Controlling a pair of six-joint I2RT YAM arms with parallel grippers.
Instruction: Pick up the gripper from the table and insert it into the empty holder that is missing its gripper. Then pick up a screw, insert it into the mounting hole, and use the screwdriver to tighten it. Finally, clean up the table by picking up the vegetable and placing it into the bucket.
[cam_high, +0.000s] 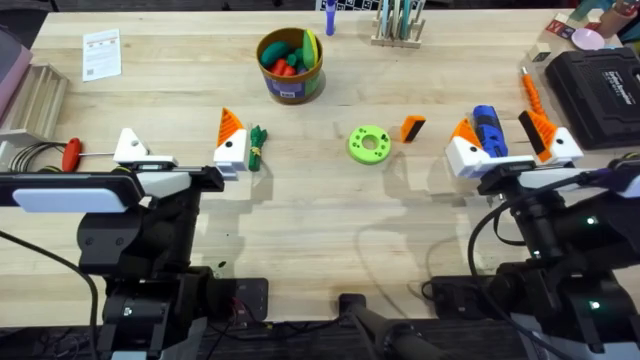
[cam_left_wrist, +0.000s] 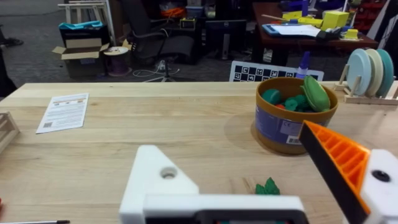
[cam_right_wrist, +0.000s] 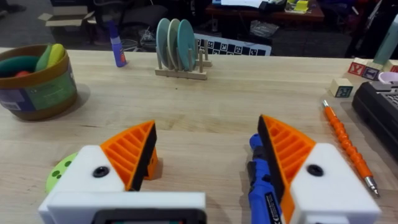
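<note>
The loose gripper (cam_high: 413, 128), the small orange wedge with its black end, lies flat on the desk (cam_high: 320, 210) just right of the green round disc (cam_high: 369, 144) and a little left of the right pincer (cam_high: 512, 143), so the right arm is plainly the nearer one; from where that pincer sits the piece lies off to its left and slightly farther from the bases. Its long axis runs slantwise across the desk, the black end toward the upper right in the overhead view and the orange end toward the disc. The right pincer stands open and holds nothing, both orange fingers in place, with the blue screwdriver (cam_high: 488, 130) lying on the desk between them, its length running away from the bases. The left pincer (cam_high: 181, 155) is open too, and its left holder (cam_high: 131, 147) is the bare white one waiting for the piece; I judge the wedge must cross the middle to reach it. The vegetable (cam_high: 258, 146) lies just beside the left pincer's right finger, below the bucket (cam_high: 290, 64).
</note>
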